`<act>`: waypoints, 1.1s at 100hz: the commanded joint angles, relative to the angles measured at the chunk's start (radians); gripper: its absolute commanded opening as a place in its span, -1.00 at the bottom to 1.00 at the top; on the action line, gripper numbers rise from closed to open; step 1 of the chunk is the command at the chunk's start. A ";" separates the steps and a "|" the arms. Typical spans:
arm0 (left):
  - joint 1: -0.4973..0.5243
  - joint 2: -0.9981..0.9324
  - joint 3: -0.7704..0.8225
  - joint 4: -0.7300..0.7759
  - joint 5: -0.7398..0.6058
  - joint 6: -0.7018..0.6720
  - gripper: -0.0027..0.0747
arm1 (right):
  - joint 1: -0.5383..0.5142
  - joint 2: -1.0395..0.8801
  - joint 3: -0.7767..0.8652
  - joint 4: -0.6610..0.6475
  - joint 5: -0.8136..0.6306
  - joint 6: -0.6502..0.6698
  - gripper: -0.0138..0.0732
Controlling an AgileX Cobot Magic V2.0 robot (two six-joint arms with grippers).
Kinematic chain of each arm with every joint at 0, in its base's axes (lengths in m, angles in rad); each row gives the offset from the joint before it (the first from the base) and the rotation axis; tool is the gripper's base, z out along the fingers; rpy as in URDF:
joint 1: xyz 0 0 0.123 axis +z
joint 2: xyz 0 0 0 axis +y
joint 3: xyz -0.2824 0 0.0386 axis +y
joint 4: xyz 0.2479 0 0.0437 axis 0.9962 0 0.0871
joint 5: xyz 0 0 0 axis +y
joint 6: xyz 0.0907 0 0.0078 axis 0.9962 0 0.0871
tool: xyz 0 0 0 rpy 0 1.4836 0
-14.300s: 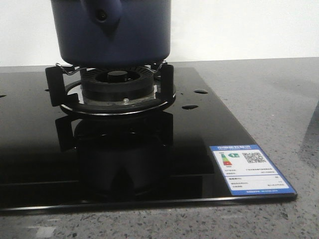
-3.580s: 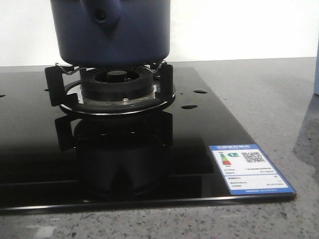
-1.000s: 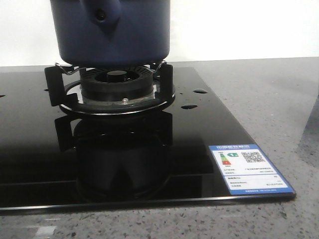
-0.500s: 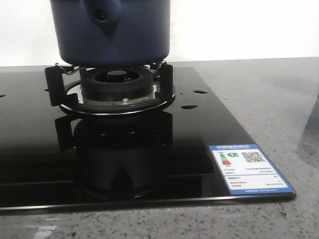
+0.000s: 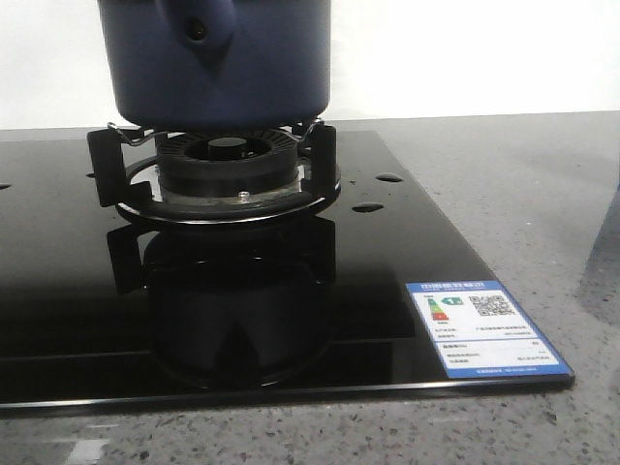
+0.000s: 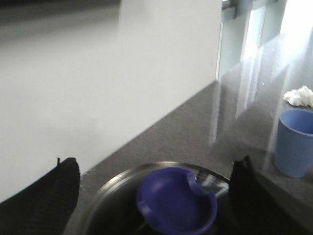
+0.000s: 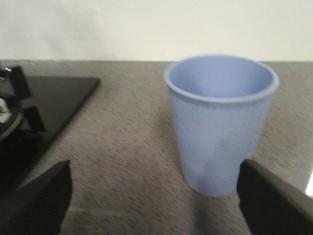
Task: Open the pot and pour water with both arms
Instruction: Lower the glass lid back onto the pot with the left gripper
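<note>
The dark navy-blue pot (image 5: 218, 68) stands on the burner of the black glass stove (image 5: 291, 291) in the front view, its handle stub (image 5: 199, 29) facing me. In the left wrist view its glass lid (image 6: 112, 191) with a blue knob (image 6: 176, 200) lies between the wide-open fingers of my left gripper (image 6: 156, 196), which sits just above it, not touching. In the right wrist view a light blue cup (image 7: 220, 122) stands on the grey counter; my right gripper (image 7: 154, 196) is open, the cup just ahead near one finger. Neither gripper shows in the front view.
The cup also shows in the left wrist view (image 6: 296, 142), with crumpled white paper (image 6: 299, 96) beyond it. A white wall runs behind the counter. The stove's corner (image 7: 54, 98) lies beside the cup. An energy label (image 5: 484, 329) sits on the stove's near right corner.
Nothing has visibly changed in the front view over the last second; 3.6 s ago a pale blue edge showed at the far right, now gone.
</note>
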 commanded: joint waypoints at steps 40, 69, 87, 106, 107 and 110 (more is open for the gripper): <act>0.230 -0.296 -0.039 -0.045 -0.057 -0.071 -0.98 | -0.005 -0.011 -0.203 0.017 -0.304 0.124 -0.80; 0.230 -0.392 -0.021 0.041 -0.275 -0.112 -0.98 | 0.031 -0.011 -0.521 -0.156 0.044 0.432 -0.80; 0.230 -0.500 0.100 0.099 -0.359 -0.112 -0.98 | 0.104 -0.025 -0.651 -0.577 0.117 0.784 -0.80; 0.230 -0.690 0.366 0.099 -0.457 -0.105 -0.98 | 0.129 -0.165 -0.569 -0.713 0.029 0.885 -0.80; 0.230 -0.698 0.377 0.099 -0.457 -0.105 -0.98 | 0.131 -0.173 -0.562 -0.713 0.041 0.885 -0.80; 0.230 -0.741 0.432 0.096 -0.457 -0.105 -0.98 | 0.133 -0.208 -0.534 -0.713 0.067 0.885 -0.80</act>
